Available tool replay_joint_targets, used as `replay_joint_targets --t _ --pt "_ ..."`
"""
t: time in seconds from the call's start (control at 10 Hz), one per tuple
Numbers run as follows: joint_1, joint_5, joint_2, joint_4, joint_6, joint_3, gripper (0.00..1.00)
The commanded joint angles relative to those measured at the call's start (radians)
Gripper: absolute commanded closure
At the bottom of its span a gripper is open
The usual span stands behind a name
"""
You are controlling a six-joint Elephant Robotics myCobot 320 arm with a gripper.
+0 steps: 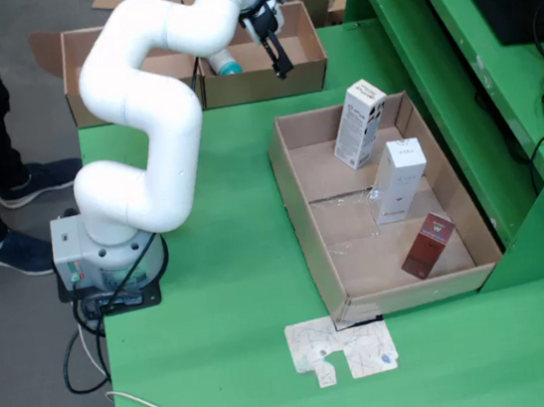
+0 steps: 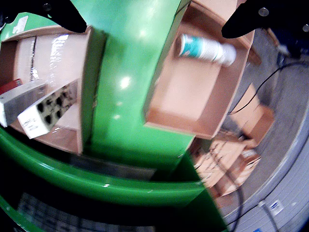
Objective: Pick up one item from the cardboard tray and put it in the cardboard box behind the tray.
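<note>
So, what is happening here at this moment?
A white robot arm reaches over the cardboard box behind the tray. Its gripper is open and empty above the box, where a white and teal tube lies on the bottom. Three boxed items remain in the cardboard tray: two white cartons and a dark red one.
</note>
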Motion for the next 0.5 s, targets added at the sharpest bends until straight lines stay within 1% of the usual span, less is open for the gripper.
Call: replay_joint_targets --t 0.0,0.1,0.2,0.3,0.4 --pt "-0.157 0.1 0.091 0.052 -0.123 -0.058 0.0" --pt "-0.157 0.1 0.091 0.052 -0.123 -0.058 0.0" --pt "-0.234 0.16 0.108 0.06 -0.188 -0.091 0.0" --pt "-0.234 0.16 0.108 0.06 -0.188 -0.091 0.0" --pt "-0.276 0.185 0.116 0.077 -0.214 -0.12 0.0"
